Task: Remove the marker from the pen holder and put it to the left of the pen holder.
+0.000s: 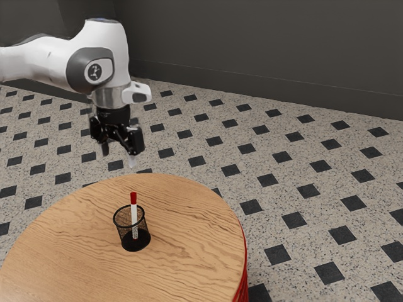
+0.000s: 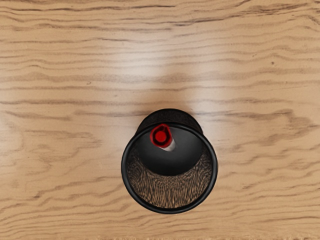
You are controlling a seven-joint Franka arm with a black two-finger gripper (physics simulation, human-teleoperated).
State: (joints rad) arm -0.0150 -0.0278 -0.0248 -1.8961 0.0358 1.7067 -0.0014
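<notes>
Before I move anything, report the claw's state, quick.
Claw: open, holding nothing; the marker stands in the pen holder.

The smooth white arm (image 1: pixel 45 58) has a dark grey joint cover (image 1: pixel 77 65), a round black-and-white emblem (image 1: pixel 95 70), a silvery cylindrical collar (image 1: pixel 108 98) and an angular black two-finger gripper (image 1: pixel 119 155).

Round black mesh pen holder (image 2: pixel 171 192) with a solid dark base, upright on a light-brown wood-grained table (image 2: pixel 70 95), slim white marker with a red cap (image 2: pixel 161 136) standing inside it, cap end up.
</notes>
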